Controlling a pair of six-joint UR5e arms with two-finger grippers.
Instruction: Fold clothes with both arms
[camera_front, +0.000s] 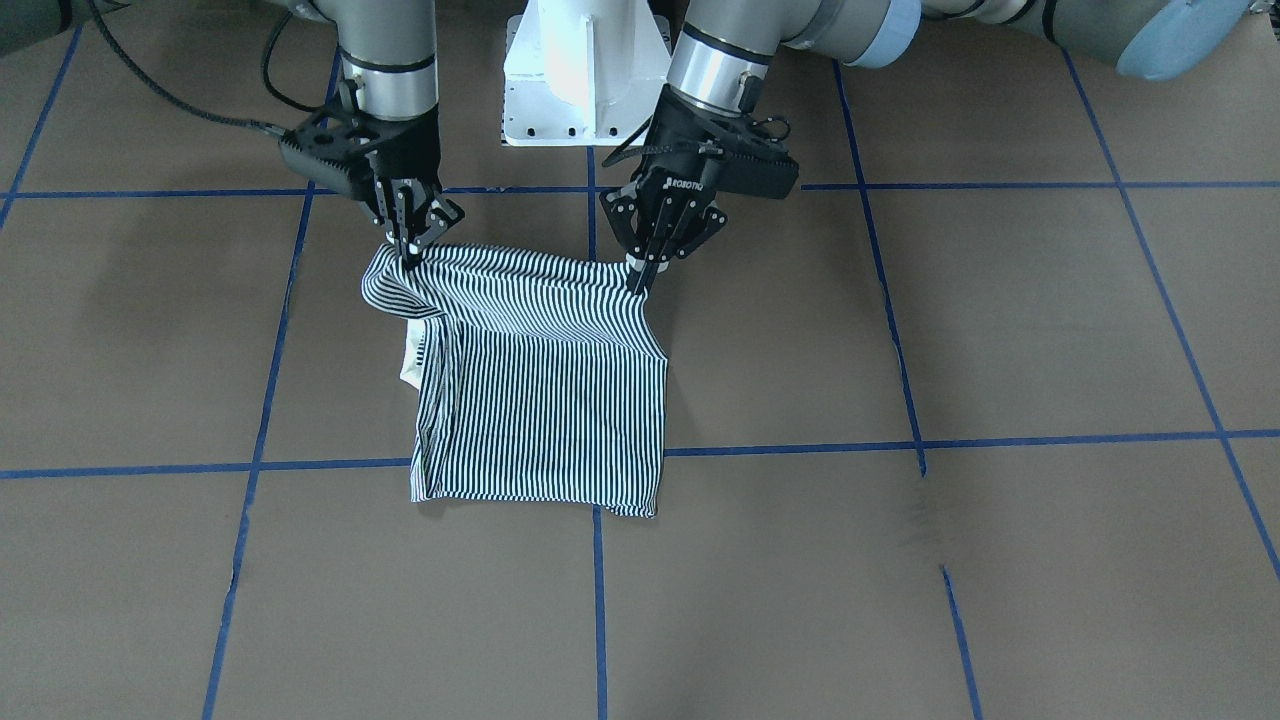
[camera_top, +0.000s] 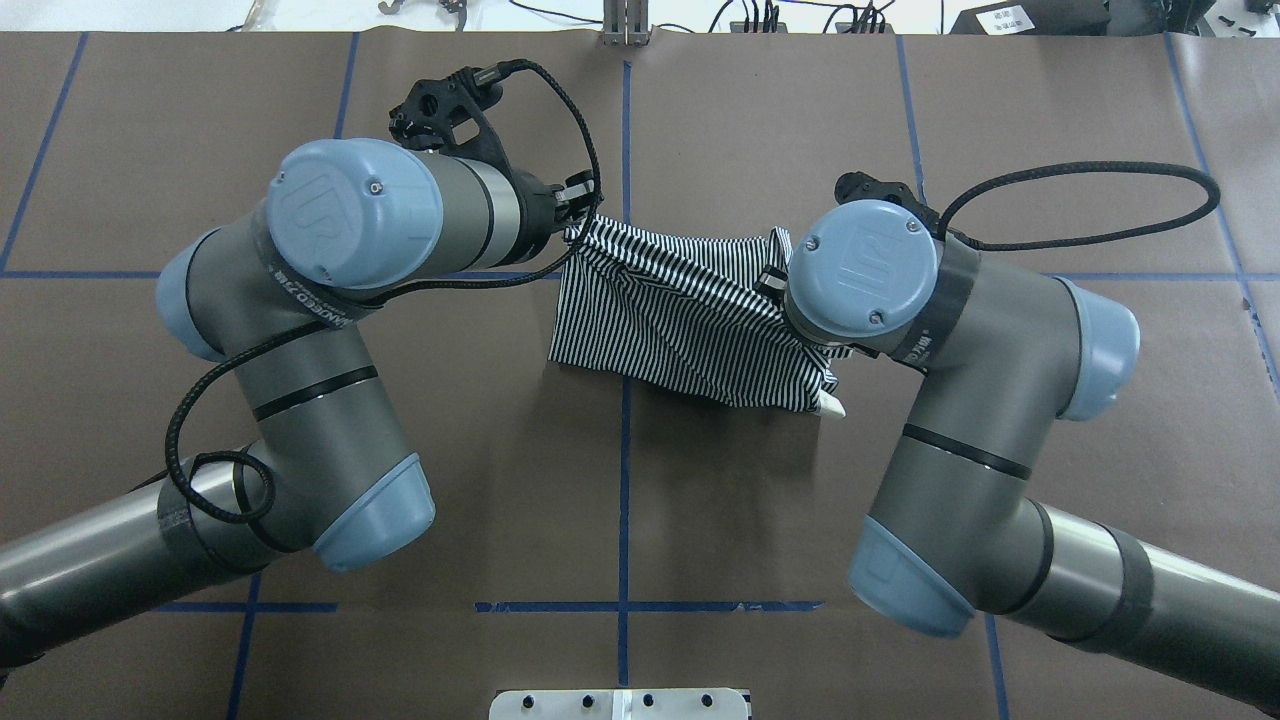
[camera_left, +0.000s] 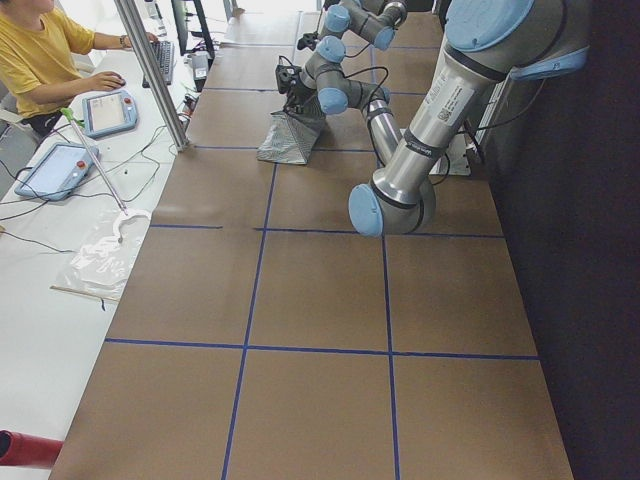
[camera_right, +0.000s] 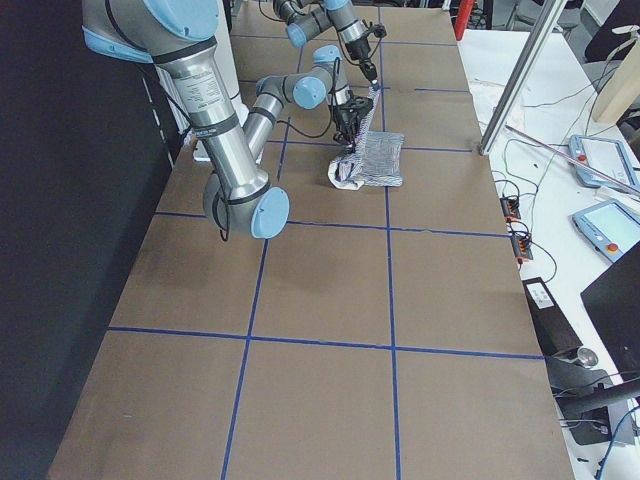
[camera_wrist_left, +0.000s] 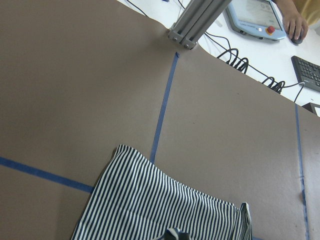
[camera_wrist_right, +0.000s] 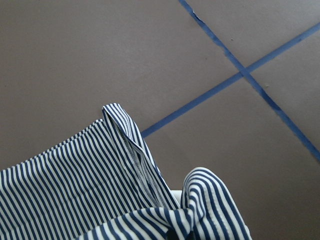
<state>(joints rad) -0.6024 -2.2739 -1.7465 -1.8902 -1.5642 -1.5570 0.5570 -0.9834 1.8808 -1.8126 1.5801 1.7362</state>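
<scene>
The navy-and-white striped shirt is folded on the brown table, its edge nearest the robot lifted off the surface. My left gripper is shut on one corner of that edge. The right gripper is shut on the other corner, where the cloth bunches; the overhead view hides it under the right wrist. A bit of cream collar pokes out below the right-hand corner. Striped cloth fills the bottom of both wrist views. The shirt's far edge lies flat.
Blue tape lines divide the table into squares. The white pedestal base stands just behind the grippers. A metal post rises at the table's far side, where a person in yellow sits beside teach pendants.
</scene>
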